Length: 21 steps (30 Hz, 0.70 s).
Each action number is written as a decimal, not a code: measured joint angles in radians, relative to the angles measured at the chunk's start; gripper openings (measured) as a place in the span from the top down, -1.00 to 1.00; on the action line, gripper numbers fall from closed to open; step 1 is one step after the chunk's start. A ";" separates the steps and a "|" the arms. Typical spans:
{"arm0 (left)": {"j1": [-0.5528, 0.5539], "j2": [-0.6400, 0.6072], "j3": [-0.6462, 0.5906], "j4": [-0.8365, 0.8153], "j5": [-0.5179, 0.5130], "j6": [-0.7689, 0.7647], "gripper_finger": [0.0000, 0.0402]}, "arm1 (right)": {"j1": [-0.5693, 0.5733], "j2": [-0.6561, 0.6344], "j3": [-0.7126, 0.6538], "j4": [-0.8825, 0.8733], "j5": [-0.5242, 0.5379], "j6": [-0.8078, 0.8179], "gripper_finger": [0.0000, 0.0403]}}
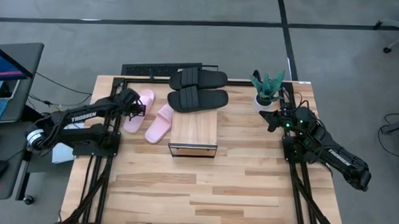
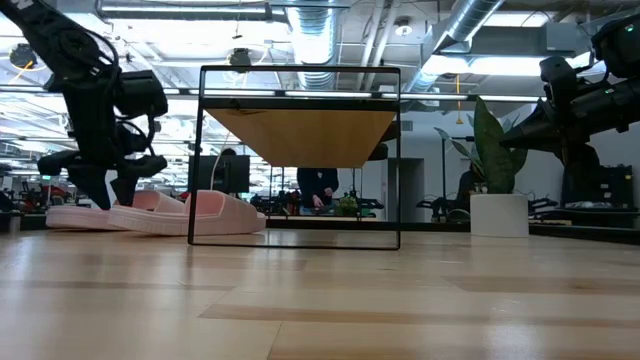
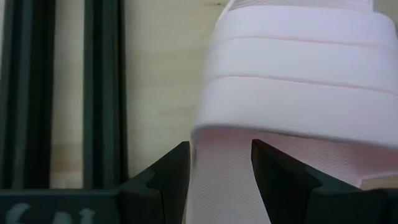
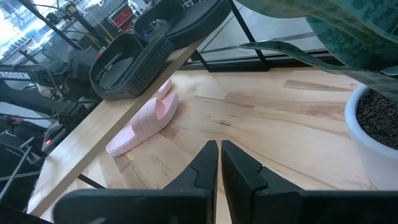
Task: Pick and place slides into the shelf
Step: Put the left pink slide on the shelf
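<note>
Left pincer [image 3: 219,163] apart, straddling a pink slide [image 3: 292,93] on the surface [image 1: 250,187]. Black slides [image 1: 198,89] atop shelf [image 1: 193,132]; potted plant [image 1: 267,89] beside right pincer [image 4: 219,163], fingers together.

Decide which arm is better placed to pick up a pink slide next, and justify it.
Left. The left gripper is open right at a pink slide, while the right gripper waits shut near the potted plant.

Left hand [image 2: 108,190] over pink slides [image 2: 160,212] beside the shelf [image 2: 300,120].
</note>
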<state>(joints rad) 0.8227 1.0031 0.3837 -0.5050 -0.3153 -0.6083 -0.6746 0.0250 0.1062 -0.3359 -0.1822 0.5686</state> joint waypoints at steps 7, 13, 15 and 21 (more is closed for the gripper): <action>0.000 -0.022 -0.012 0.049 -0.049 0.034 0.19 | 0.000 0.000 0.000 0.000 0.000 0.000 0.94; 0.014 -0.022 -0.012 0.077 -0.060 0.075 0.21 | 0.000 0.000 0.000 0.000 0.000 0.000 0.94; 0.025 -0.022 -0.012 0.075 -0.061 0.079 0.27 | 0.000 0.000 0.000 0.000 0.000 0.000 0.94; 0.054 -0.022 -0.012 0.078 -0.049 0.132 0.76 | 0.000 0.000 0.000 0.000 0.000 0.000 0.94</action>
<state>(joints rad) 0.8768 0.9813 0.3721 -0.4266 -0.3642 -0.4758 -0.6743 0.0250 0.1062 -0.3359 -0.1818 0.5686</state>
